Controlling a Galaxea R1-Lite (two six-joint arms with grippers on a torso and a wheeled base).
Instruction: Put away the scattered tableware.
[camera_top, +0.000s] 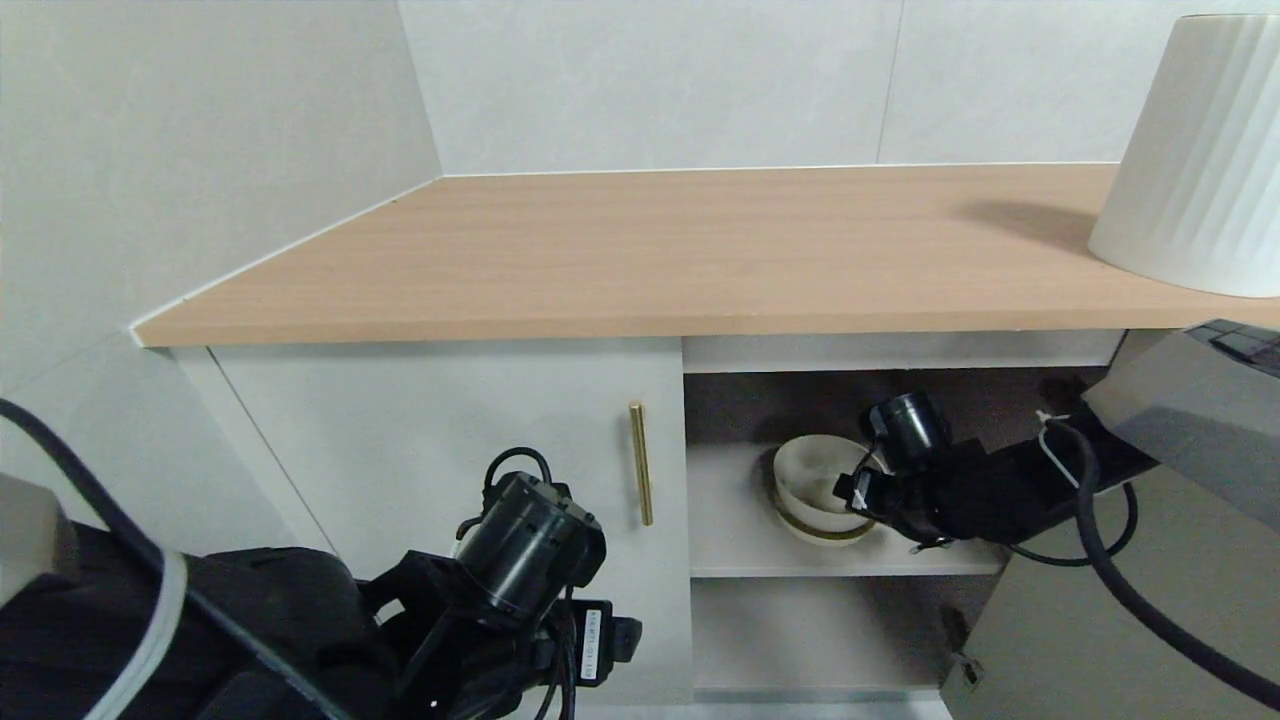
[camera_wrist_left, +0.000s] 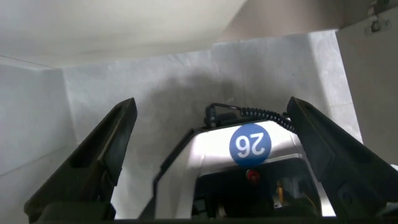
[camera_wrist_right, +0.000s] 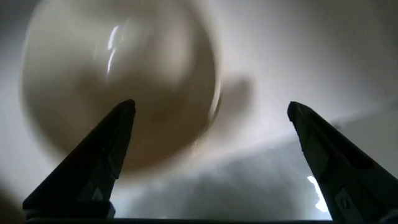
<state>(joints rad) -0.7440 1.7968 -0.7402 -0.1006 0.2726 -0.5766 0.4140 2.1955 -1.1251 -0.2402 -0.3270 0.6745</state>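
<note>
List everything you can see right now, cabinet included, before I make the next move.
Bowl: 1 as far as I can tell, cream, stacked on a second dish with an olive rim, on the upper shelf of the open cabinet half.
Shelf: 1, white, under the bowl.
Closed door: 1, white, left cabinet half.
Handle: 1, gold, upright on that door's right edge.
Countertop: 1, light wood, above the cabinet.
Lampshade: 1, white, ribbed, on the countertop's right end.
Right gripper: black, open, inside the cabinet facing the bowl.
Left gripper: black, open, low before the closed door.
</note>
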